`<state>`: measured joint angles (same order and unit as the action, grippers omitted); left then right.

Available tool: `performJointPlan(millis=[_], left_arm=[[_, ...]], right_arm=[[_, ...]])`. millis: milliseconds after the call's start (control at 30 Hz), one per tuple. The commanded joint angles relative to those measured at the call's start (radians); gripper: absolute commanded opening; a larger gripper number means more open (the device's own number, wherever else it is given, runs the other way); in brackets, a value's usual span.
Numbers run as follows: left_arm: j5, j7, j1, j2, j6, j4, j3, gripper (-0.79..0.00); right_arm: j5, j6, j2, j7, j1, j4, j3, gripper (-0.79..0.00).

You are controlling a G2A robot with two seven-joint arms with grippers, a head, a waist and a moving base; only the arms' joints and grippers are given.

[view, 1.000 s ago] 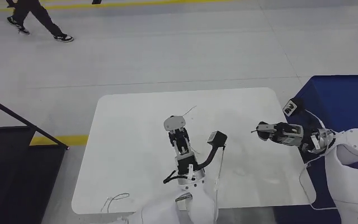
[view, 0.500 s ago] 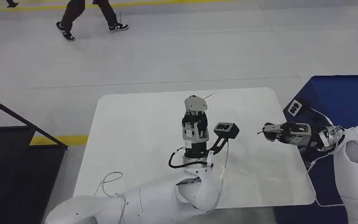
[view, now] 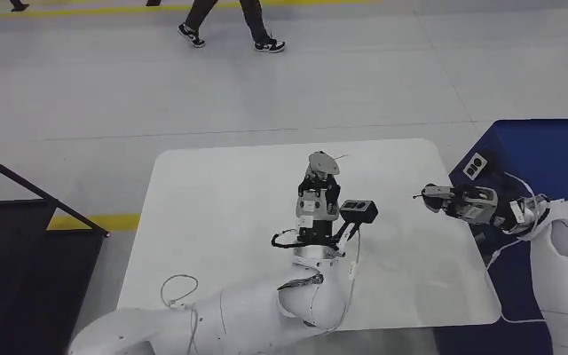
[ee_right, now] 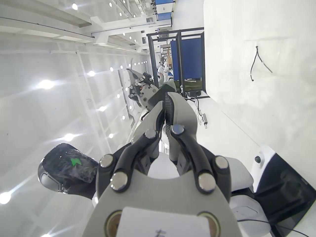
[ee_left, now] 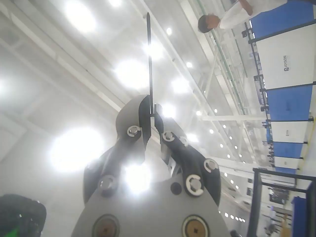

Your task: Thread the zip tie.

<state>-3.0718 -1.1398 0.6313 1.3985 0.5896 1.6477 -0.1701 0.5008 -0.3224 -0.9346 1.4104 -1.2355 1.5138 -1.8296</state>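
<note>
Middle of the top view: the left gripper [view: 323, 165] hangs over the white surface [view: 213, 222], clamped on a thin black zip tie [ee_left: 149, 60] that pokes out past its fingertips. Far right, the right gripper [view: 427, 195] is pinched closed, can't tell on what.

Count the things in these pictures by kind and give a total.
Grey metal pincers: 2, the left pincer and right pincer.
Thin black plastic zip ties: 2, the held zip tie in the left pincer and a bent zip tie lying loose.
White rounded table: 1.
Total: 5.
</note>
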Motion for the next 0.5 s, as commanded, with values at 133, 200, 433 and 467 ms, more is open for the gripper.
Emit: performJointPlan(millis=[133,200,433,467], left_arm=[[0.0,0.292,0.056,-0.07,-0.048,0.115,-0.031,-0.785],[0.0,0.386,0.055,-0.101,-0.062,0.156,-0.032,-0.785],[0.0,0.535,0.013,-0.171,-0.137,0.222,-0.01,-0.785],[0.0,0.535,0.013,-0.171,-0.137,0.222,-0.01,-0.785]], right_arm=[[-0.006,0.015,0.007,0.001,0.0,-0.015,0.025,-0.785],[-0.012,0.018,0.009,0.007,-0.001,-0.016,0.034,-0.785],[-0.012,0.018,0.009,0.007,-0.001,-0.016,0.034,-0.785],[-0.012,0.018,0.009,0.007,-0.001,-0.016,0.034,-0.785]])
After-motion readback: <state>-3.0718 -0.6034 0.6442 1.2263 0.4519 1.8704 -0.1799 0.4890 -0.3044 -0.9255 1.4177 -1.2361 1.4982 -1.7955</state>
